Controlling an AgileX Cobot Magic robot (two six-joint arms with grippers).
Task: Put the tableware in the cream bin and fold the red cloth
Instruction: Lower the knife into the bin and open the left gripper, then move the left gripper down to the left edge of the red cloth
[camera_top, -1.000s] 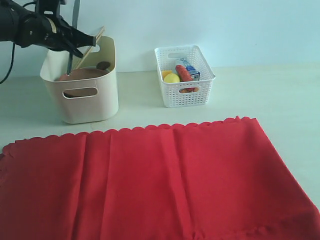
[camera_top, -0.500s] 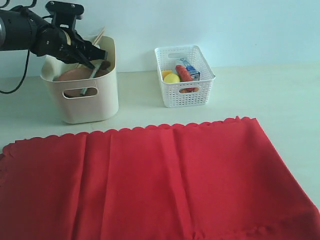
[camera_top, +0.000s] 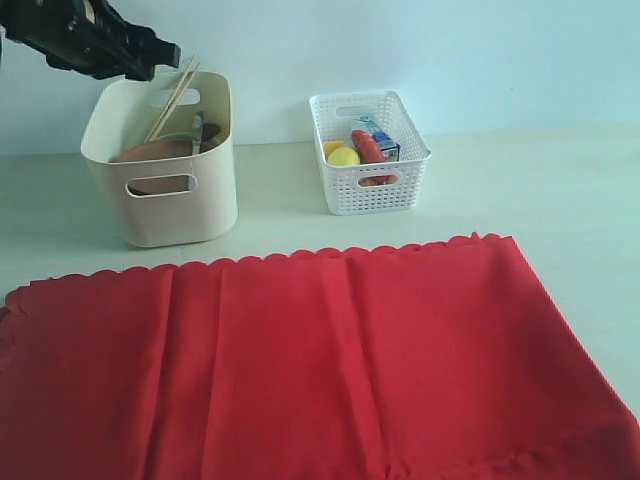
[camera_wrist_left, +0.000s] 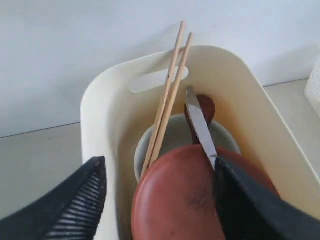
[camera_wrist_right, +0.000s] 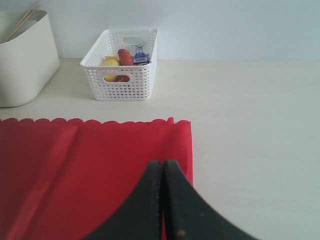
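your left gripper (camera_wrist_left: 160, 167) hangs over the cream bin (camera_top: 190, 215) with the jaws spread wide and nothing between them; down in the bin you've got the brown plate (camera_wrist_left: 190, 200) tilted over the white bowl (camera_wrist_left: 176, 134); the two chopsticks (camera_wrist_left: 167, 95) lean up past the rim by the handle cut-out; the knife (camera_wrist_left: 200, 127) rests on the plate's edge, with the dark spoon (camera_wrist_left: 206, 106) showing just behind its tip; your right gripper (camera_wrist_right: 163, 165) is pinched fully closed and empty, over the side edge of the red cloth (camera_top: 300, 370); the cloth lies spread out, unfolded, on the table (camera_top: 560, 180) in front of the bin and the white lattice basket (camera_top: 370, 150)
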